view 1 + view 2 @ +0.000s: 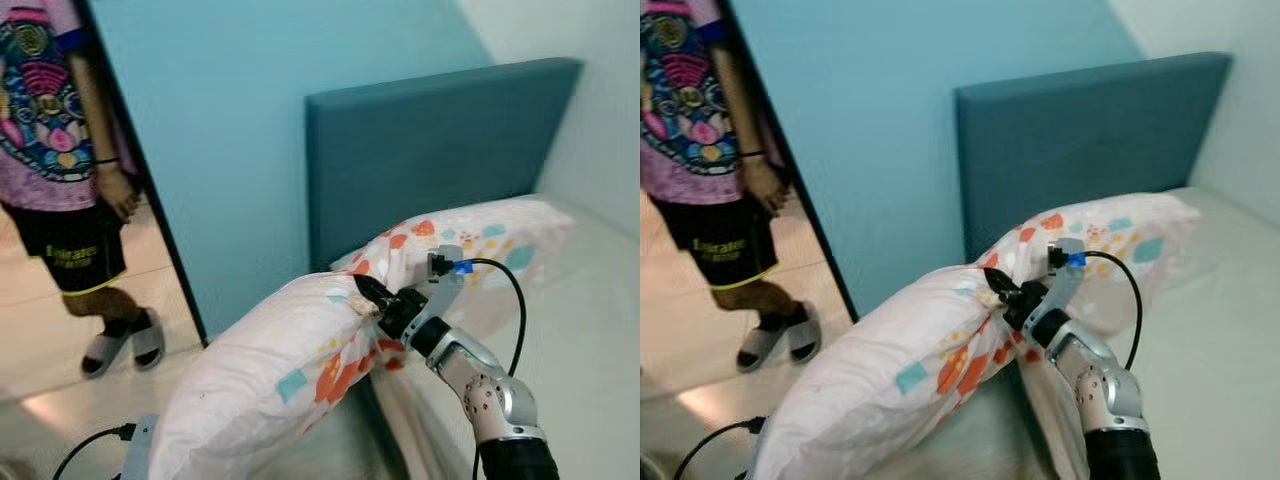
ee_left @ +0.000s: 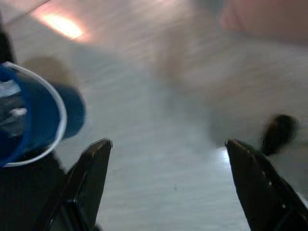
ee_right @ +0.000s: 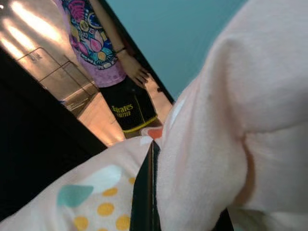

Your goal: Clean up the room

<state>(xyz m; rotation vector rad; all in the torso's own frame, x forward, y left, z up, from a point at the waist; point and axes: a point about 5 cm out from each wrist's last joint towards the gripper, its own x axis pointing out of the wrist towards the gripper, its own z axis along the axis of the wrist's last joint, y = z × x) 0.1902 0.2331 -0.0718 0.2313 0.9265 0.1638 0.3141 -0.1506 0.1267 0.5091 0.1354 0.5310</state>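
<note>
Right now your right gripper is clenched on a pinch of fabric at the middle of the patterned pillow, which hangs bent over that grip beside the edge of the bed, one end sagging toward the floor and the other lying up near the blue headboard. Your main risk is the hold itself: you have only a fold of cover, not the bulk, so a quick swing could let the cloth slip out and drop the pillow off the mattress edge. Watch the low end too; it hangs near your left gripper, whose fingers stand released and empty over the floor, and it could snag there. A person stands in the doorway well apart, so keep the swing toward the bed. The left wrist view is blurred, so what lies under that arm is probably bare floor, but you cannot be sure.
</note>
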